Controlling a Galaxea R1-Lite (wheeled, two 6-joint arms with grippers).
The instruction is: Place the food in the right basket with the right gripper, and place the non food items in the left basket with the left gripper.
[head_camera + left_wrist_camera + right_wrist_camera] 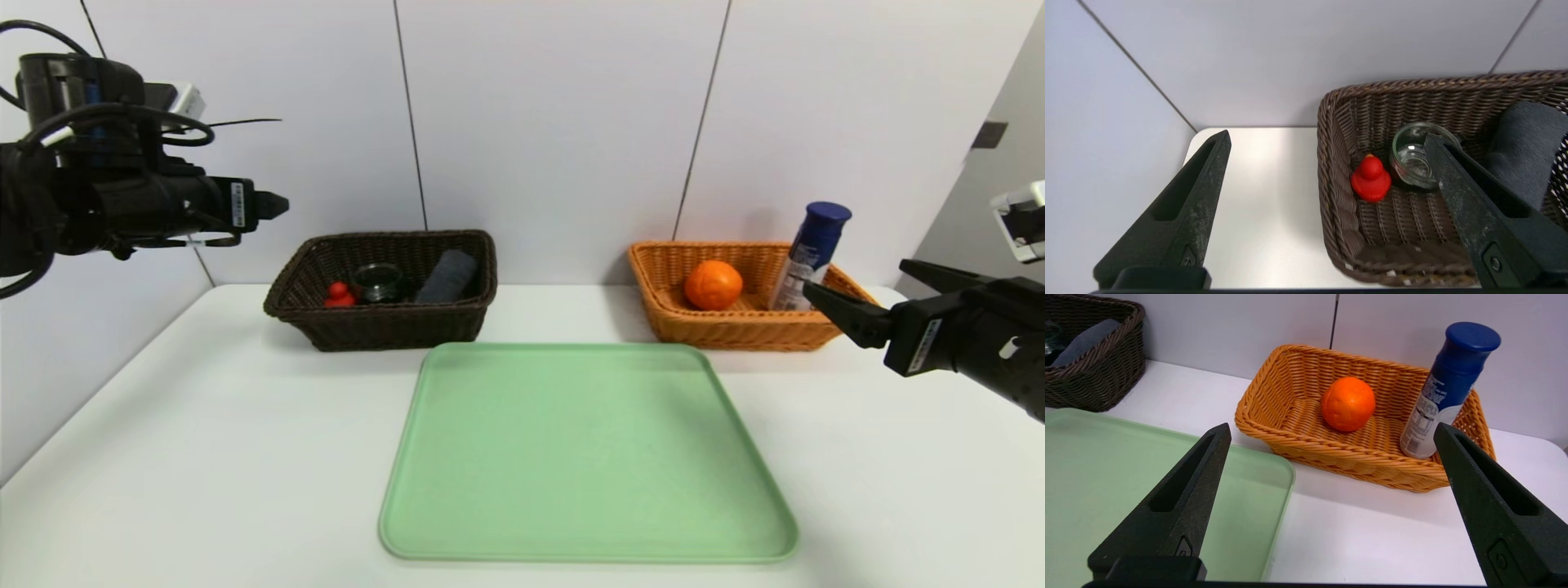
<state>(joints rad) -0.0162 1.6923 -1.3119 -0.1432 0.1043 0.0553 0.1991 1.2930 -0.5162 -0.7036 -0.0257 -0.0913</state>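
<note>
Dark brown woven basket (400,327), 1, set at the bench's far edge, left of centre: 1 red rubber-like duck (1371,179), 1 clear round glass container (1414,157) and 1 grey rolled cloth (1527,151) held within. Orange-brown wicker basket (1339,451), 1, set near the far right corner: 1 round orange fruit (1348,404) and 1 leaning blue-and-white bottle (1443,396) contained. Green rectangular tray (571,457), 1, placed between bench centre and near edge. Left gripper (273,204), opened, held above the far left corner; right gripper (857,298), opened, held above the right edge.
</note>
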